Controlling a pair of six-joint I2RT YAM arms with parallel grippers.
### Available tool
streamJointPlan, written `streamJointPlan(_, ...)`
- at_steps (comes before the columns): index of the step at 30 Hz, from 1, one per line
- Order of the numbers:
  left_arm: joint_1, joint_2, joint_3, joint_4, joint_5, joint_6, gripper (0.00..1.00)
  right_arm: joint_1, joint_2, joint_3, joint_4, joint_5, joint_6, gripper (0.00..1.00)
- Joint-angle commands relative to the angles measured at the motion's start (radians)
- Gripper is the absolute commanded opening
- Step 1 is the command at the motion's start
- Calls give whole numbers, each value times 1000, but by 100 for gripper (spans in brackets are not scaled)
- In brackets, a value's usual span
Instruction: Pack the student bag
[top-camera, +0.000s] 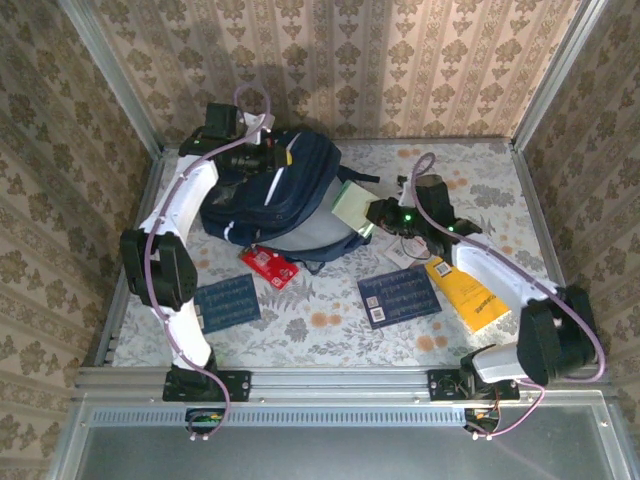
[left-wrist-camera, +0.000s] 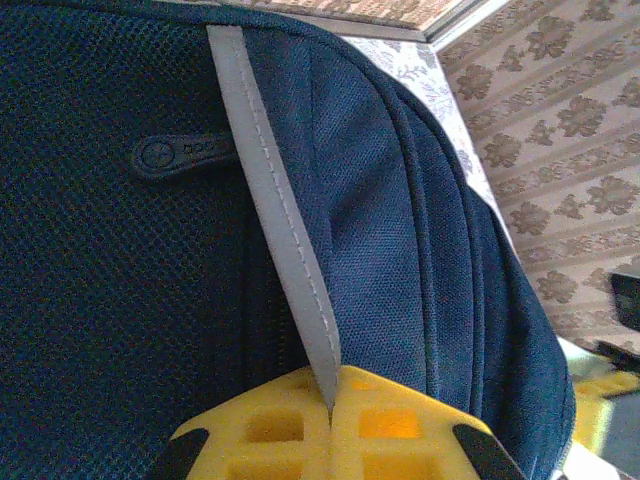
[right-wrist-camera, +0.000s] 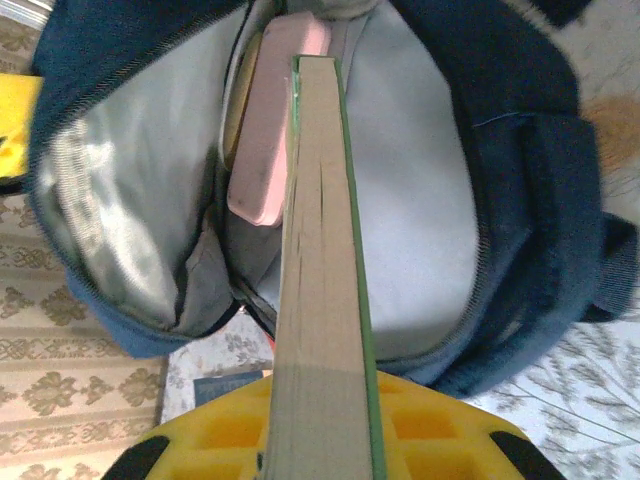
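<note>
Packing stood partway: left hand (left-wrist-camera: 330, 405) pinched a stripe (left-wrist-camera: 275, 200) on the student bag (top-camera: 265, 195), right hand (right-wrist-camera: 325, 435) gripped a green book (right-wrist-camera: 320, 250) at its mouth (pink item (right-wrist-camera: 270, 130) inside); booklets (top-camera: 228, 302) lay outside.

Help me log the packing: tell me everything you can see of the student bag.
The student bag is a large navy fabric backpack with grey-white stripe trims, lying on the floral table. Its mouth is unzipped toward the right arm, showing grey lining and a pink item inside. The left end effector grips one stripe; the right end effector holds a green-covered book edge-on at the opening.
</note>
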Motion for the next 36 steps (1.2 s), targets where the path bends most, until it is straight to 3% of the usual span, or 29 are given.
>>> streamJointPlan(1,17,-52,109,55,171,-9,0,8,109,82,131,-144,131,0)
streamJointPlan(12,25,-76,157,132,331,-87,0,128,431,428,226,-171,239,0)
streamJointPlan(23,39,-103,119,288,402,-184,0,224,688,800,-168,40,141,3)
streamJointPlan(27,39,-90,117,315,413,-204,0,251,771,872,-158,59,194,20)
streamJointPlan(32,54,-69,102,354,426,-238,0,268,836,935,-56,4,242,66)
streamJointPlan(36,90,-68,59,436,430,-304,0,259,754,862,10,26,174,83)
